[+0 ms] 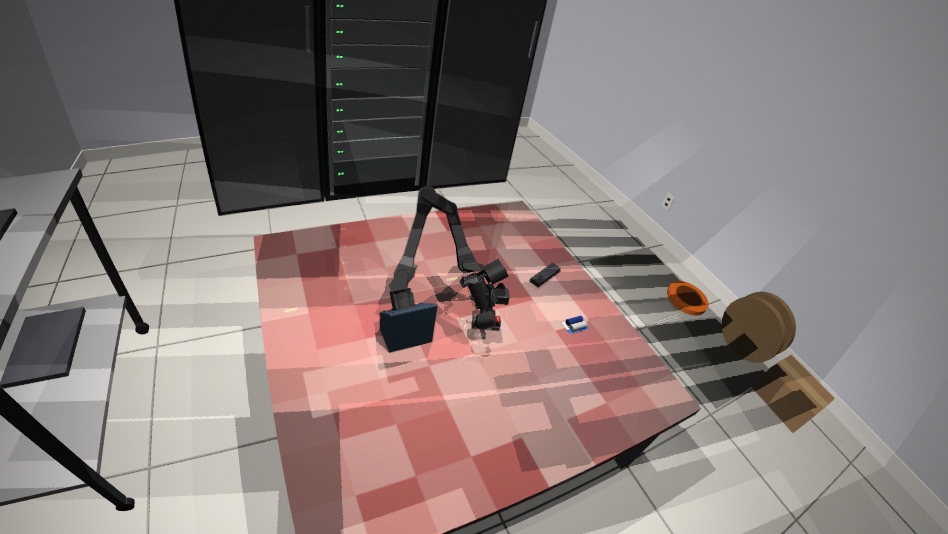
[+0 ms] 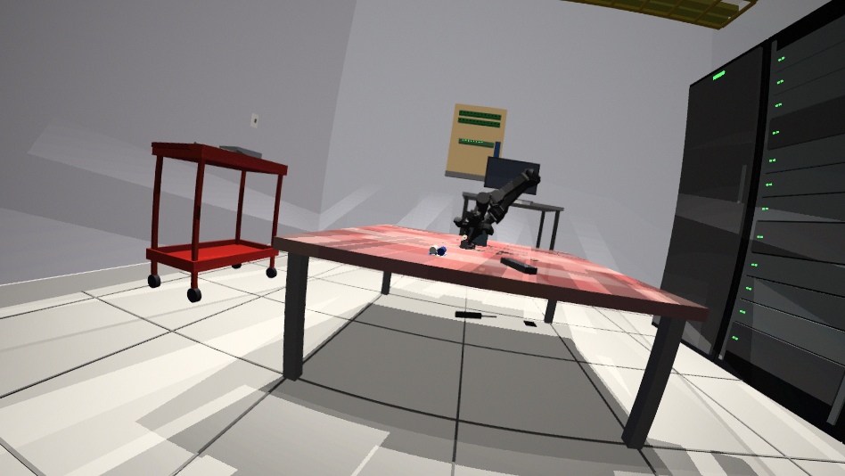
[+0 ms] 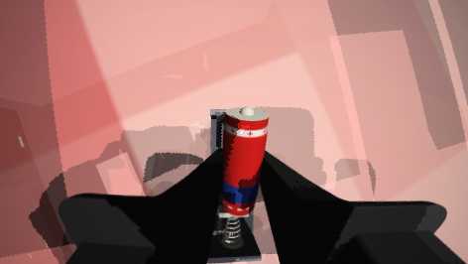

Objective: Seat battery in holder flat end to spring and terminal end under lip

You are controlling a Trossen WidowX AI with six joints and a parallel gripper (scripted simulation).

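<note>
The red battery [image 3: 243,166] [image 1: 497,320] is held in my gripper [image 3: 241,155] [image 1: 488,323], which is shut on its sides. In the wrist view its button terminal points to the far end and looks raised nearer the camera, so the battery appears tilted. Its flat end is at the near end, by the coil spring [image 3: 233,232] of the dark holder [image 3: 216,134]. The battery sits slightly right of the holder's left wall and a little slanted. The battery hides the lip and most of the holder's inside. Whether the flat end touches the spring is unclear.
A blue cylinder and a white cylinder [image 1: 578,325] lie on the table [image 1: 424,431] to the right. A black bar-shaped object [image 1: 545,274] [image 2: 518,265] lies behind them. A dark upright panel [image 1: 408,328] stands by the arm's base.
</note>
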